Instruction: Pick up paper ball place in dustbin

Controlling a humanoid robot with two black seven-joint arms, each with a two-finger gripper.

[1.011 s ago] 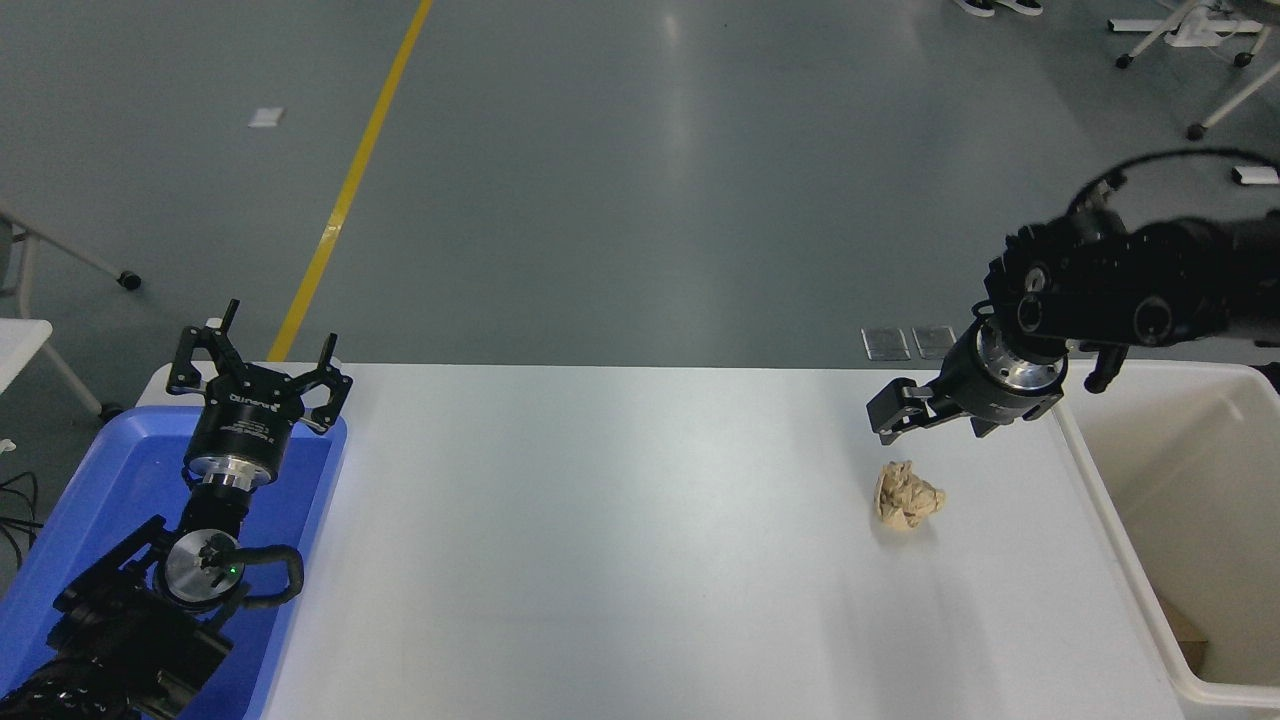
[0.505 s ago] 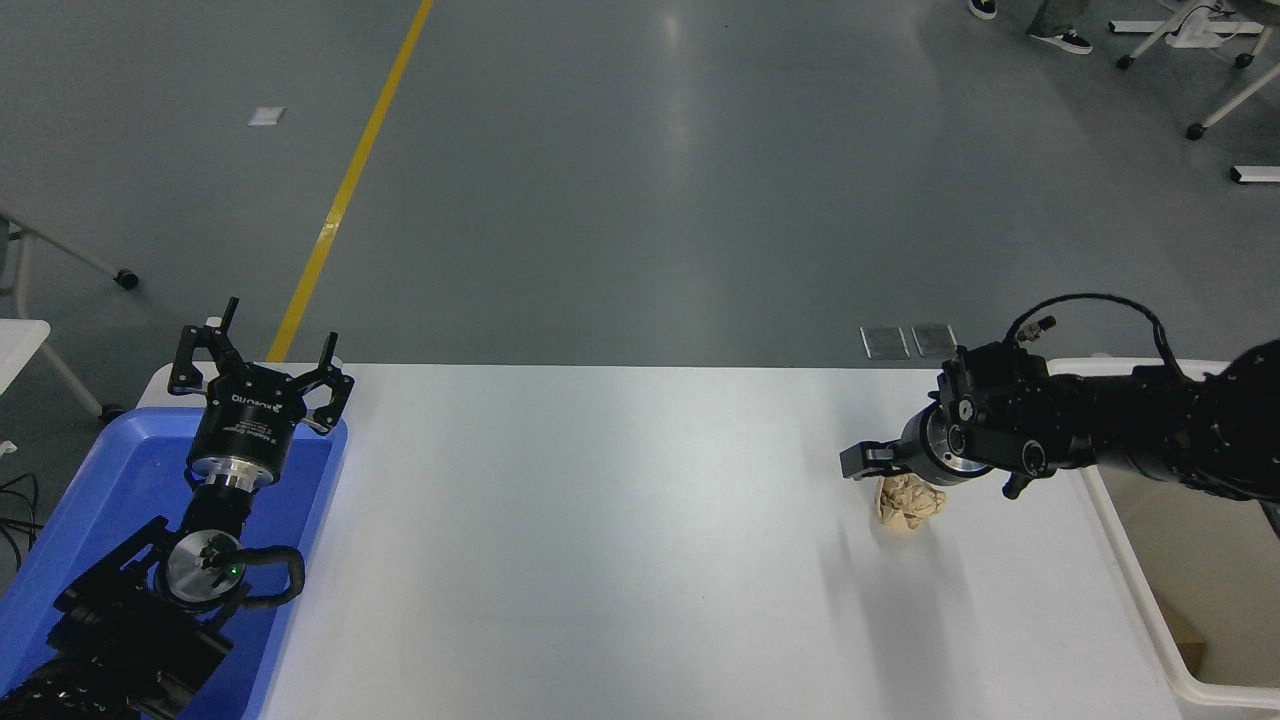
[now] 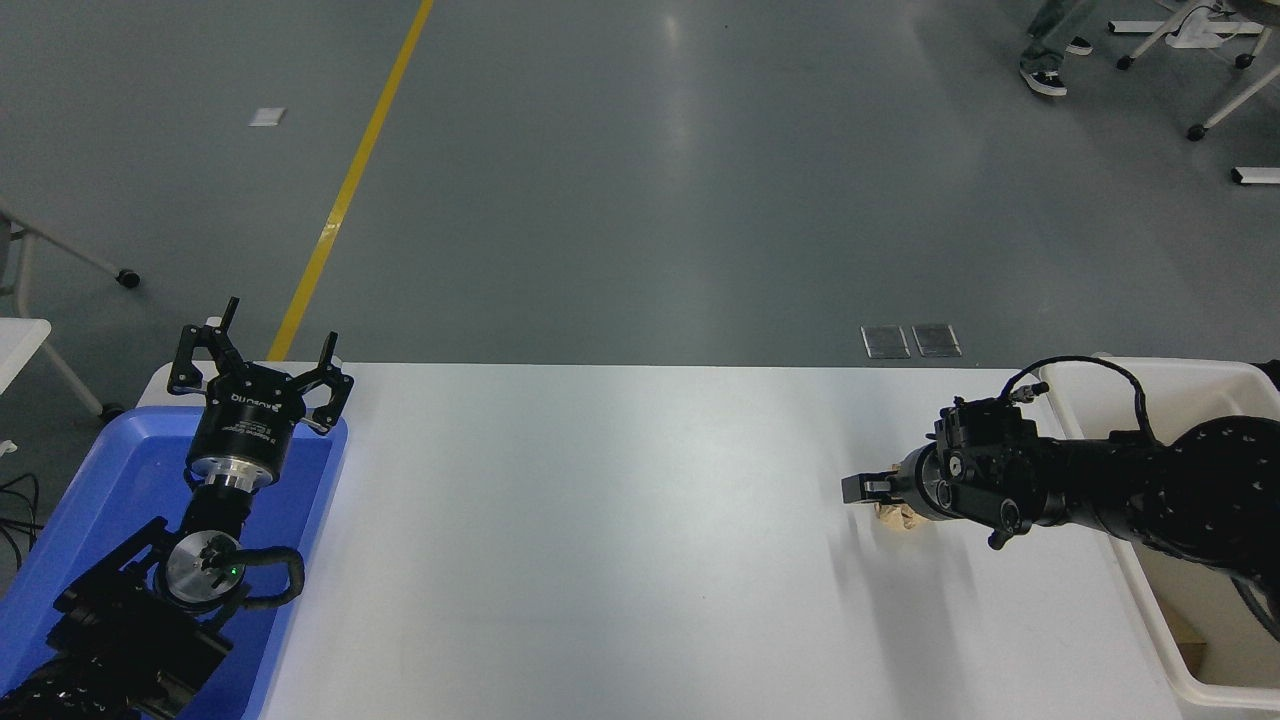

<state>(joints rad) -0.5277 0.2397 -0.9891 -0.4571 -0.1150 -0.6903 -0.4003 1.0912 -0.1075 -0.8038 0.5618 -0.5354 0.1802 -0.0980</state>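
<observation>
paper ball almost swallowed by the right gripper

the paper ball (image 3: 897,515) sat on the white desk (image 3: 600,520) toward its right side, just left of the dustbin (image 3: 1150,385), and only a tan sliver of it showed under the right gripper (image 3: 872,492). it looked like a light, soft wad, the sort that gives under pressure and springs back a little; i judged it would take no real force to lift, and its wrinkled surface ought to offer plenty of bite. the safest hold seemed to be across its fattest part, squeezing enough to dent it, since a pinch on a loose flap might tear free or let it roll.

the right gripper lay low over the ball, pointing left, with the arm reaching in from the right edge across the middle of the dustbin's left rim. whether its fingers were apart or already pressed on the paper i could not tell; the black body covered them and most of the ball. nor could i say if the ball was touching the desk or lifted off it.

the dustbin was cut off at the right edge and partly masked by the arm. the left gripper (image 3: 258,350) hung parked at the near left over the blue tray (image 3: 90,500), fingers spread wide, holding nothing.
</observation>
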